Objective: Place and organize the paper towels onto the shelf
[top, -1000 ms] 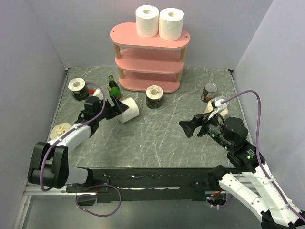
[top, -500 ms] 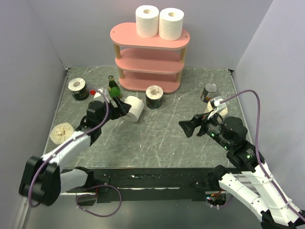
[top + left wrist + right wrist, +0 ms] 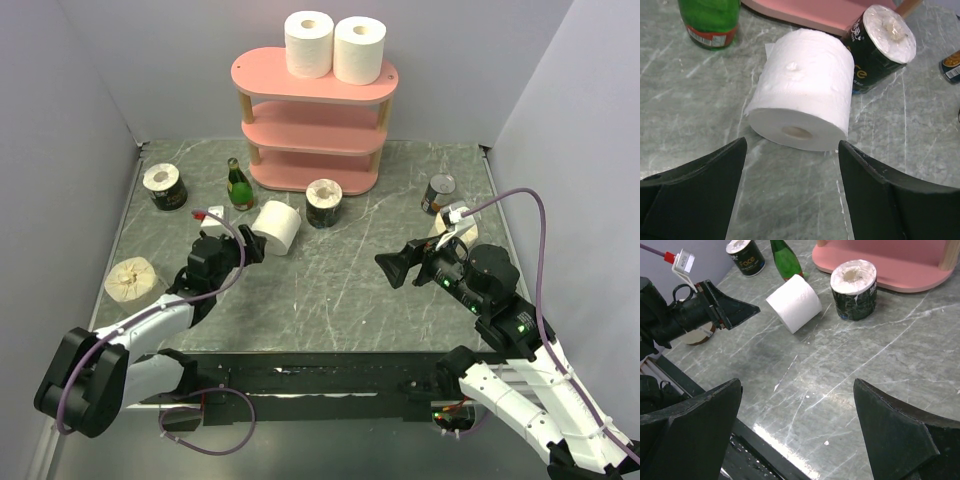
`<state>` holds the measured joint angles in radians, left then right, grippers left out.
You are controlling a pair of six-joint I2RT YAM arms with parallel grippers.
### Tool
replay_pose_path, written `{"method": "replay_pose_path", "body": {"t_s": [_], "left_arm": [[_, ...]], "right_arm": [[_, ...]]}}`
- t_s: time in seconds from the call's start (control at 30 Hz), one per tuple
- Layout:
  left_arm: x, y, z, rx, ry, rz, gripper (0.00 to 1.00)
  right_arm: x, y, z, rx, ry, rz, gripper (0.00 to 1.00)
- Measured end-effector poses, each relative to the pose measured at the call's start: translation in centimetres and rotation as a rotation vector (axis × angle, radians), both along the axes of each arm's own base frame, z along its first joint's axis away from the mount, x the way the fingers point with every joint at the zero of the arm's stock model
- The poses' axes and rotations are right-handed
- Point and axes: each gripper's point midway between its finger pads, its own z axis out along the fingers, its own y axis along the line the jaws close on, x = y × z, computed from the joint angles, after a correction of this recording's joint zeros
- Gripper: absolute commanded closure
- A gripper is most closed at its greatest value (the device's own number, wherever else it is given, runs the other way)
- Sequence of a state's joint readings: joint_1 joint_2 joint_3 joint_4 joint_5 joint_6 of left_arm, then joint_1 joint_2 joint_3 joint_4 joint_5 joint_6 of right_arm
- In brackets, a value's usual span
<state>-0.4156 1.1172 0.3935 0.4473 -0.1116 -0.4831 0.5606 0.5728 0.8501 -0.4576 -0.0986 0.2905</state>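
The pink shelf stands at the back with two white paper towels on its top board. A third white roll lies on its side on the table. My left gripper is open just short of it, nothing between its fingers. A dark-banded roll stands upright by the shelf base. Another dark-banded roll is at the far left, and a cream roll lies near the left edge. My right gripper hangs open over bare table.
A green bottle stands left of the shelf, close behind the lying roll. A small metal can sits at the right, beyond my right arm. Grey walls close in both sides.
My left arm has drawn back toward the near edge, away from the lying white roll, and its jaws have narrowed a little. The roll shifted slightly right. The right arm is still.
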Motion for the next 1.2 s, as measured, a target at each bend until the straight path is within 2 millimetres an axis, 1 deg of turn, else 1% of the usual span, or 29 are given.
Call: {"method": "replay_pose_path", "body": {"t_s": [0.07, 0.13, 0.2, 0.27, 0.33, 0.37, 0.43, 0.5, 0.53, 0.57, 0.63, 0.7, 0.8, 0.87, 0.93, 0.97, 1.07, 1.2], "left_arm": [[0.2, 0.2, 0.2, 0.021, -0.026, 0.0, 0.2], [0.4, 0.3, 0.3, 0.049, -0.045, -0.007, 0.22], [0.5, 0.3, 0.3, 0.091, -0.064, -0.022, 0.22], [0.6, 0.1, 0.6, 0.15, -0.087, -0.047, 0.2], [0.8, -0.5, 1.2, 0.226, -0.099, -0.078, 0.17], [1.0, -1.0, 1.7, 0.26, -0.11, -0.094, 0.16], [1.5, -1.9, 3.3, 0.348, -0.153, -0.131, 0.14], [1.8, -2.8, 5.3, 0.478, -0.226, -0.188, 0.12], [1.7, -3.2, 5.6, 0.509, -0.246, -0.21, 0.09], [1.5, -3.5, 5.9, 0.583, -0.28, -0.246, 0.09], [1.1, -3.6, 5.5, 0.725, -0.323, -0.313, 0.08], [0.6, -3.4, 4.1, 0.868, -0.353, -0.378, 0.06], [-0.3, -2.0, 1.1, 1.056, -0.355, -0.46, 0.06], [-0.9, -1.2, -0.6, 1.148, -0.351, -0.508, 0.07], [-0.9, -1.0, -1.0, 1.206, -0.372, -0.53, 0.07], [-0.8, -1.0, -1.0, 1.229, -0.386, -0.534, 0.07], [0.3, -1.5, -0.8, 1.276, -0.435, -0.53, 0.09], [1.3, -1.5, -1.9, 1.331, -0.439, -0.542, 0.12]], "right_arm": [[0.0, 0.0, 0.0, 0.0, 0.0, 0.0, 0.0], [0.0, 0.0, 0.0, 0.0, 0.0, 0.0, 0.01], [0.0, 0.0, 0.0, 0.0, 0.0, 0.0, 0.0], [0.0, 0.0, 0.0, 0.0, 0.0, 0.0, 0.0], [0.0, 0.0, 0.0, 0.0, -0.001, 0.0, 0.0], [0.0, 0.0, 0.0, 0.0, -0.001, 0.0, 0.0], [0.0, 0.0, 0.0, -0.001, -0.001, 0.0, 0.0], [0.0, 0.0, 0.0, -0.001, -0.001, 0.0, 0.0], [0.0, 0.0, 0.0, -0.001, -0.001, 0.0, 0.01], [0.0, 0.0, 0.0, -0.001, -0.001, 0.0, 0.0], [0.0, 0.0, 0.0, -0.001, -0.002, 0.0, 0.0], [0.0, 0.0, -0.1, 0.0, -0.002, 0.0, 0.0], [0.1, 0.0, 0.0, 0.001, -0.004, 0.0, 0.0], [0.1, 0.0, 0.0, 0.001, -0.006, 0.0, 0.0], [0.1, 0.0, 0.0, 0.0, -0.009, -0.001, 0.0], [0.2, 0.0, 0.0, 0.0, -0.01, -0.002, 0.0], [0.3, -0.1, 0.1, -0.002, -0.017, -0.01, 0.0], [0.4, -0.4, 0.3, -0.005, -0.032, -0.023, 0.0]]}}
